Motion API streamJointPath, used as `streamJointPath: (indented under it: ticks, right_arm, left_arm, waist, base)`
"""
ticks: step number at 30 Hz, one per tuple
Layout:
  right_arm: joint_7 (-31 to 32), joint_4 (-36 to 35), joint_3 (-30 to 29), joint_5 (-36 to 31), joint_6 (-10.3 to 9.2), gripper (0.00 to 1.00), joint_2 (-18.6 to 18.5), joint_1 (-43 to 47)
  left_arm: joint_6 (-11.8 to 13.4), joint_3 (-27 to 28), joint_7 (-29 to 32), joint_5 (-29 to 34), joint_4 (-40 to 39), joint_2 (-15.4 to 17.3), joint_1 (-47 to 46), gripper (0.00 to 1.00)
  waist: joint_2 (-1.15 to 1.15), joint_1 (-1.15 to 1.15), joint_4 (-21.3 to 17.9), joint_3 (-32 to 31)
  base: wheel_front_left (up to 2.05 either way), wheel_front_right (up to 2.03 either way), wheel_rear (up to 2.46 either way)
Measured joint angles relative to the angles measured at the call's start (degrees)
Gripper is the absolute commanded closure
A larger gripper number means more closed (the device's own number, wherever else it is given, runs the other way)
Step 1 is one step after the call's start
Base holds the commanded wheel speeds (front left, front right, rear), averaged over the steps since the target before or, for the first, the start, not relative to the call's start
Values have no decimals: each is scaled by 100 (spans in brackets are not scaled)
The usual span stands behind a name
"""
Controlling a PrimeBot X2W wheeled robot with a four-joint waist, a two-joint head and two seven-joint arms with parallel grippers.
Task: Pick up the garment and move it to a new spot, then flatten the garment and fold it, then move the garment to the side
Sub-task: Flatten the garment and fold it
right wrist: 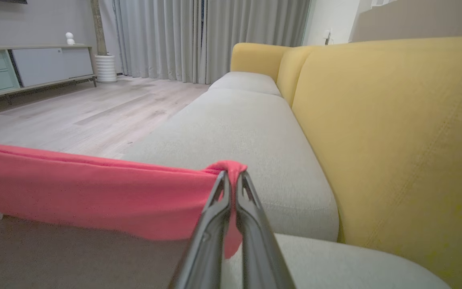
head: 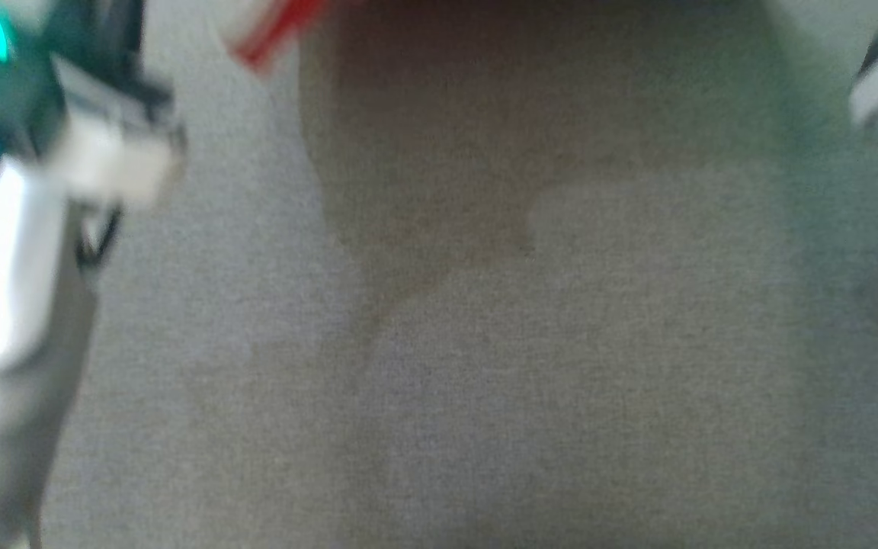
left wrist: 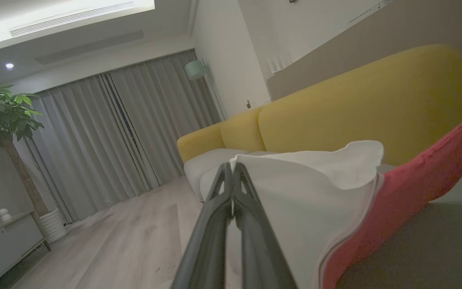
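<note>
The garment (left wrist: 315, 196) shows a white panel and a red band (left wrist: 407, 188) in the left wrist view. My left gripper (left wrist: 233, 166) is shut on the white panel's corner. In the right wrist view my right gripper (right wrist: 233, 174) is shut on a bunched end of the red band (right wrist: 94, 196), which stretches away to the left. Below the band lies dull grey-brown cloth (right wrist: 54, 257); I cannot tell whether it belongs to the garment. The head view is blurred: a red and white scrap (head: 267, 30) sits at the top, my left arm (head: 12, 229) at the left edge.
A sofa with a yellow back (right wrist: 395, 120) and pale grey seat cushions (right wrist: 247, 132) runs beside the grippers. Wood floor (right wrist: 74, 112) lies to its left, with a low cabinet (right wrist: 34, 68), a potted plant (left wrist: 2, 112) and grey curtains (left wrist: 114, 132) beyond.
</note>
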Motion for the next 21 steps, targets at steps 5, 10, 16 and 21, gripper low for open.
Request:
streamJointPath:
  ticks: [5,10,16,21]
  right_arm:
    - [-42,-185,9,377,-1,100,-47,1225]
    - [-41,-514,-85,630,0,100,-155,2370]
    - [27,-1005,-299,773,0,100,-159,3571]
    - [325,-1619,-565,761,0,100,-146,4515]
  left_arm:
    - [0,78,0,-62,-464,118,1759,100]
    - [42,73,7,-148,-692,108,3332,100]
    - [198,27,8,-290,-880,27,4482,100]
    - [398,-116,76,-293,-985,-9,5210,100]
  waist:
    - [0,-1,-9,-505]
    - [0,-2,-34,-1013]
    - [0,-1,-59,-1487]
    - [1,0,-99,-1729]
  base:
    - [0,0,0]
    - [0,0,0]
    - [0,0,0]
    - [0,0,0]
